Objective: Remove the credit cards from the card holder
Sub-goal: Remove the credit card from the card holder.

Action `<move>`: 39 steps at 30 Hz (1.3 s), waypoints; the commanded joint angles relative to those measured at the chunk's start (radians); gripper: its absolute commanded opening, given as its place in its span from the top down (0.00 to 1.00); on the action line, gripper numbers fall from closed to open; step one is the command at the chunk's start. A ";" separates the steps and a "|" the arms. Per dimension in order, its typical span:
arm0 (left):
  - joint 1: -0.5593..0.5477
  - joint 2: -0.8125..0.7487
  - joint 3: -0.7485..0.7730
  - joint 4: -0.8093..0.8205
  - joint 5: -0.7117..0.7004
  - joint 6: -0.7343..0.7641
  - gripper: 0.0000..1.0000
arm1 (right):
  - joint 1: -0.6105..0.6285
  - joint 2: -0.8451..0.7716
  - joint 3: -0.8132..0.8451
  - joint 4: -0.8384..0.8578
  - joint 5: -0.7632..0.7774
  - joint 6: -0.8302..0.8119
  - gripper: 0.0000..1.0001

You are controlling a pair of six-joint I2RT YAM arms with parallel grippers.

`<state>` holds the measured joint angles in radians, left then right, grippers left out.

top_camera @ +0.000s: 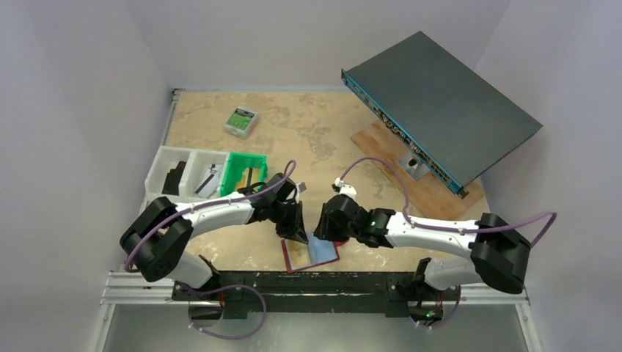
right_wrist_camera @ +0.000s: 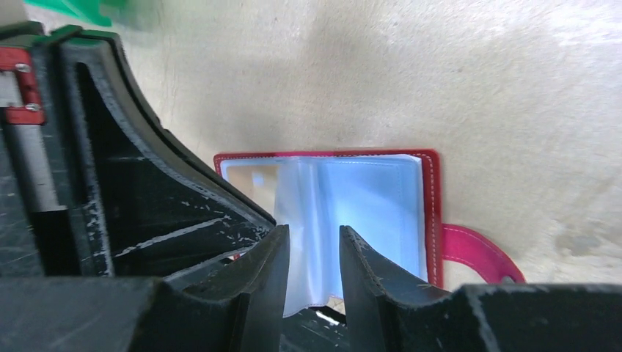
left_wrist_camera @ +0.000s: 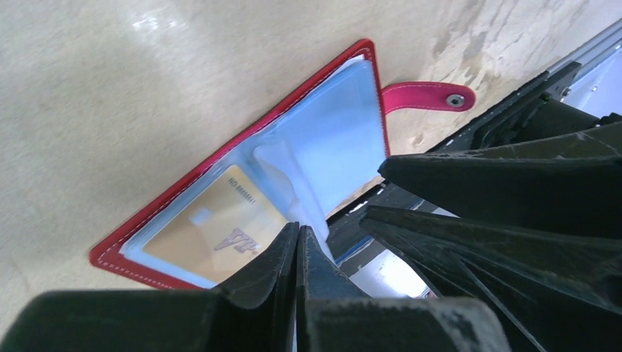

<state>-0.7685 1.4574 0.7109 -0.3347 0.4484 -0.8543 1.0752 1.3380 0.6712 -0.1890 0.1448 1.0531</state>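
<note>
My left gripper (left_wrist_camera: 297, 246) is clenched, fingers tip to tip with no gap, resting at the 6 o'clock edge of the card holder (left_wrist_camera: 323, 139); whether they pinch a clear sleeve I cannot tell; a tan credit card (left_wrist_camera: 220, 227) sits in the pocket at their 10 o'clock. My right gripper (right_wrist_camera: 312, 253) stands part-way open, a pale sleeve leaf between its fingers; the holder lies spread open on the table (top_camera: 293, 132) between both grippers; in the right wrist view its long axis runs 9 to 3, snap tab (right_wrist_camera: 477, 253) towards 4 o'clock.
</note>
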 commanded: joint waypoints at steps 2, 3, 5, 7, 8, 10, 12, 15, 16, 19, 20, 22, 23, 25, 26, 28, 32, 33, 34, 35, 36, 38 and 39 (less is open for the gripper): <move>-0.029 0.051 0.086 0.048 0.037 -0.010 1.00 | 0.003 -0.089 0.036 -0.111 0.097 0.014 0.68; -0.034 0.067 0.099 0.047 0.037 -0.010 1.00 | 0.003 -0.099 0.035 -0.122 0.099 0.018 0.68; -0.044 0.098 0.124 0.046 0.039 -0.012 1.00 | 0.003 -0.121 0.029 -0.137 0.104 0.026 0.67; -0.055 0.130 0.152 0.046 0.041 -0.013 1.00 | 0.002 -0.137 0.025 -0.153 0.116 0.030 0.67; -0.060 0.146 0.162 0.050 0.047 -0.015 1.00 | 0.003 -0.145 0.027 -0.166 0.131 0.031 0.67; -0.071 0.169 0.186 0.064 0.055 -0.024 1.00 | 0.003 -0.158 0.028 -0.180 0.143 0.028 0.67; -0.078 0.190 0.209 0.064 0.053 -0.024 1.00 | 0.003 -0.166 0.028 -0.194 0.145 0.030 0.67; -0.082 0.227 0.233 0.076 0.064 -0.022 0.99 | 0.003 -0.175 0.026 -0.197 0.147 0.028 0.67; -0.084 0.237 0.238 0.083 0.070 -0.021 0.98 | 0.003 -0.176 0.027 -0.197 0.146 0.027 0.67; -0.084 0.262 0.247 0.113 0.097 -0.011 0.97 | 0.003 -0.177 0.030 -0.197 0.139 0.017 0.67; -0.083 0.267 0.252 0.113 0.104 -0.002 0.96 | 0.002 -0.178 0.032 -0.196 0.135 0.009 0.67; -0.082 0.259 0.261 0.114 0.111 0.013 0.95 | 0.003 -0.178 0.034 -0.185 0.125 -0.006 0.67; -0.082 0.252 0.265 0.112 0.114 0.020 0.95 | 0.003 -0.180 0.034 -0.173 0.116 -0.015 0.67; -0.081 0.234 0.276 0.096 0.108 0.039 0.93 | 0.008 -0.185 0.035 -0.139 0.094 -0.038 0.67; -0.081 0.223 0.283 0.080 0.101 0.048 0.93 | 0.011 -0.187 0.036 -0.123 0.084 -0.047 0.67; -0.076 0.203 0.295 0.055 0.087 0.062 0.92 | 0.024 -0.183 0.039 -0.089 0.064 -0.063 0.67; -0.050 0.166 0.298 0.033 0.082 0.070 0.92 | 0.056 -0.145 0.057 -0.036 0.035 -0.094 0.69; -0.043 0.158 0.297 0.027 0.083 0.074 0.92 | 0.068 -0.133 0.065 -0.027 0.034 -0.098 0.69; -0.037 0.150 0.298 0.021 0.084 0.077 0.92 | 0.080 -0.122 0.072 -0.011 0.029 -0.105 0.71; -0.029 0.142 0.297 0.012 0.084 0.084 0.92 | 0.089 -0.110 0.076 0.009 0.018 -0.112 0.72; -0.022 0.133 0.297 0.003 0.083 0.089 0.92 | 0.094 -0.097 0.077 0.032 -0.001 -0.116 0.72; -0.005 0.112 0.295 -0.019 0.080 0.096 0.92 | 0.099 -0.061 0.074 0.075 -0.035 -0.119 0.75; 0.006 0.096 0.291 -0.031 0.075 0.100 0.92 | 0.100 -0.044 0.072 0.097 -0.052 -0.118 0.76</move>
<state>-0.8009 1.6428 0.9585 -0.4309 0.5186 -0.7631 1.1343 1.2358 0.7090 -0.2474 0.2413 0.9512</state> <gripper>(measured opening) 0.077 0.261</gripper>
